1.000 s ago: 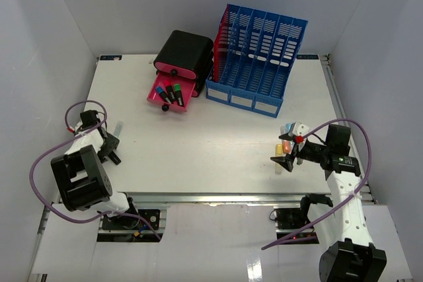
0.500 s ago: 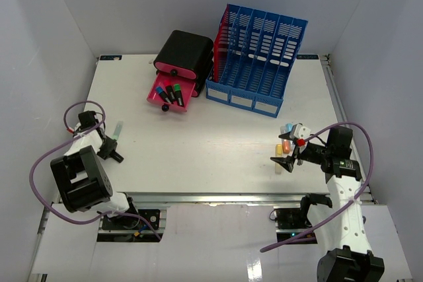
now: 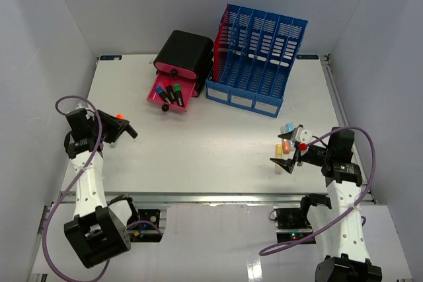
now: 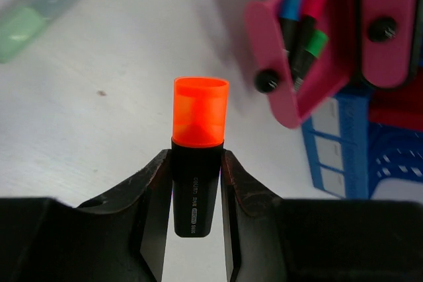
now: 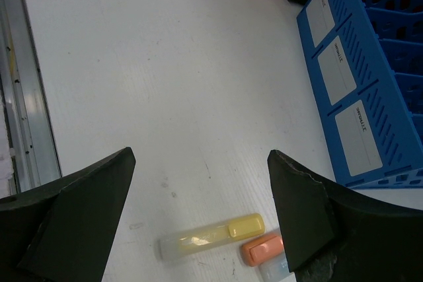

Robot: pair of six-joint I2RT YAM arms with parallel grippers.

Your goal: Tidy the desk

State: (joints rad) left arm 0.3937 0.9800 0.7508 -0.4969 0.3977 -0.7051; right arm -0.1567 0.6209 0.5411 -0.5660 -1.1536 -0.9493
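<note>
The white desk (image 3: pixel 205 153) holds a black and pink drawer unit (image 3: pixel 184 54) with its pink drawer (image 3: pixel 170 94) pulled open; several markers lie inside it. My left gripper (image 3: pixel 123 131) hangs above the desk's left side and is shut on a black marker with an orange cap (image 4: pixel 198 156), which stands between the jaws. My right gripper (image 3: pixel 285 158) is open and empty, well above the yellow highlighter (image 5: pixel 211 237), the orange highlighter (image 5: pixel 263 249) and a pale blue one (image 5: pixel 277 271) lying at the desk's right front.
A blue file rack (image 3: pixel 258 57) stands at the back right, next to the drawer unit. A green highlighter (image 4: pixel 39 11) lies on the desk below my left gripper. Metal rails (image 5: pixel 23 97) run along the desk's edges.
My left arm has risen and swung in from the desk's left edge, holding the orange-capped marker. My right gripper has hardly moved.
</note>
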